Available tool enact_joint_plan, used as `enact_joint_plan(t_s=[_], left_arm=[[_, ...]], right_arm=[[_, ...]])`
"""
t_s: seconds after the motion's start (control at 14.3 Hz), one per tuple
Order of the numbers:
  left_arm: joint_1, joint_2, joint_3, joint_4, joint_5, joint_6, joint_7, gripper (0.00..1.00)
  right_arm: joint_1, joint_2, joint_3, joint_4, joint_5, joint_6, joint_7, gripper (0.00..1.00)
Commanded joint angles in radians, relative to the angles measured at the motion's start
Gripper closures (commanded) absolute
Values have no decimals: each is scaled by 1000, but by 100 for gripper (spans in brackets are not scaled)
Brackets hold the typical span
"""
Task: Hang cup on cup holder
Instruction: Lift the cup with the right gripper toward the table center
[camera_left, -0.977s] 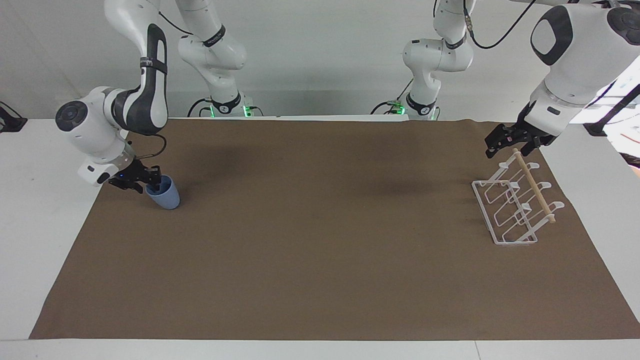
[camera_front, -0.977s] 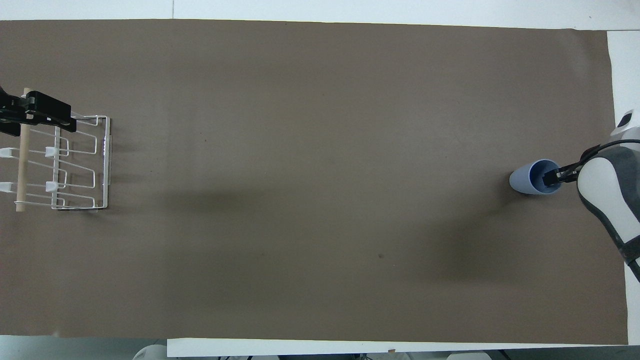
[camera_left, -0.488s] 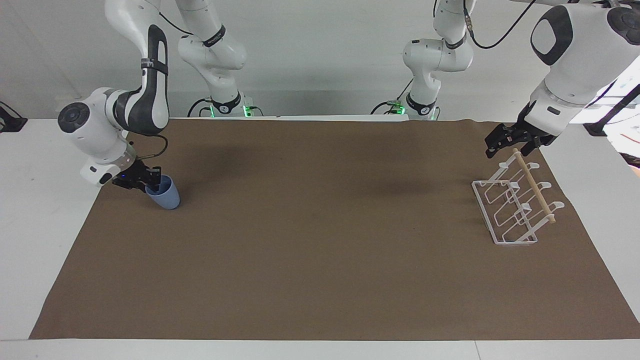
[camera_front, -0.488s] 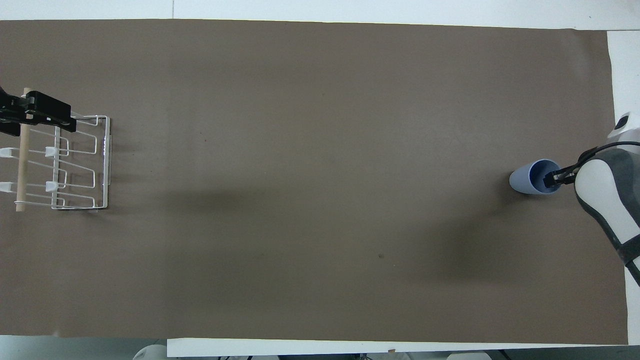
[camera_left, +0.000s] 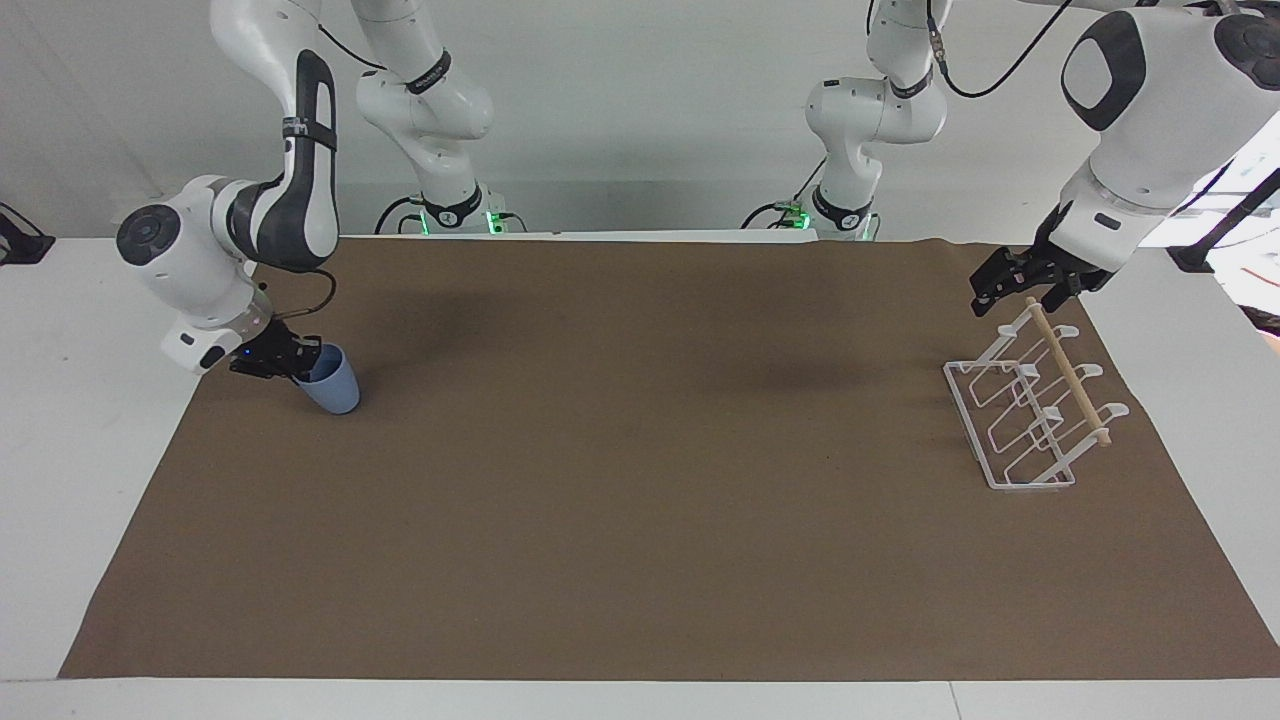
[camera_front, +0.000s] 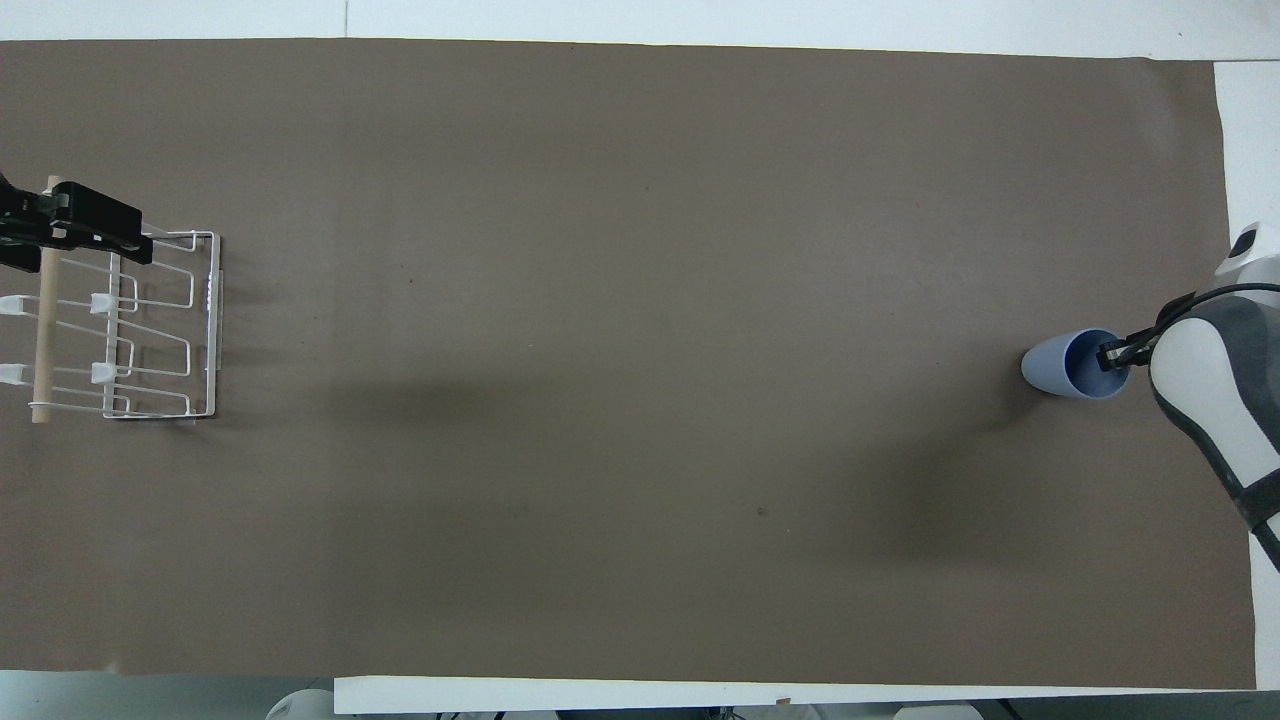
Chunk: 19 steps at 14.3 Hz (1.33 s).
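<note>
The light-blue cup (camera_left: 335, 388) is at the right arm's end of the brown mat, tilted with its rim toward my right gripper (camera_left: 300, 362). That gripper is shut on the rim, one finger inside the cup. Whether the cup's base touches the mat I cannot tell. The cup also shows in the overhead view (camera_front: 1058, 366), with the right gripper (camera_front: 1112, 355) at its rim. The white wire cup holder (camera_left: 1008, 432) stands at the left arm's end, its wooden dowel (camera_left: 1070, 376) across the top. My left gripper (camera_left: 1025, 287) is at the dowel's end nearest the robots, also seen from overhead (camera_front: 70, 225).
The brown mat (camera_left: 640, 480) covers most of the white table. The cup holder (camera_front: 160, 330) sits close to the mat's edge at the left arm's end. Nothing else lies on the mat.
My right gripper has closed on the cup's rim. The left arm and the cup holder have not moved.
</note>
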Motion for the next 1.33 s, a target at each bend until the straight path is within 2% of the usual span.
enact_joint_plan(t_s=[0.0, 0.07, 0.21, 0.35, 0.49, 0.63, 0.77, 0.98, 1.19, 1.26], left_arm=[[-4, -19, 4, -12, 3, -9, -10, 0], [-4, -17, 4, -12, 3, -11, -10, 0], [-1, -24, 6, -16, 3, -56, -12, 0], [19, -27, 4, -14, 3, -68, -9, 0], [17, -28, 6, -14, 6, -77, -13, 0], [16, -30, 4, -17, 16, -71, -37, 0], [-5, -48, -1, -57, 16, -58, -213, 0], [-111, -70, -5, -107, 16, 38, -636, 0], [-237, -77, -7, -117, 4, 63, -1001, 0], [-278, -73, -7, -114, -1, 84, -1130, 0]], right_arm=[[9, -16, 18, 147, 15, -211, -28, 100], [24, -21, 29, 205, 59, -303, -25, 100], [34, -44, 32, 279, 246, -428, -18, 100], [37, -53, 70, 307, 416, -477, -3, 100], [46, -64, 87, 299, 619, -491, 110, 100], [99, -65, 91, 298, 779, -488, 161, 100], [153, -65, 89, 295, 923, -472, 250, 100], [227, -73, 91, 263, 1066, -384, 305, 100], [311, -148, 91, 85, 1294, -278, 298, 100], [334, -150, 91, 66, 1357, -263, 296, 100]])
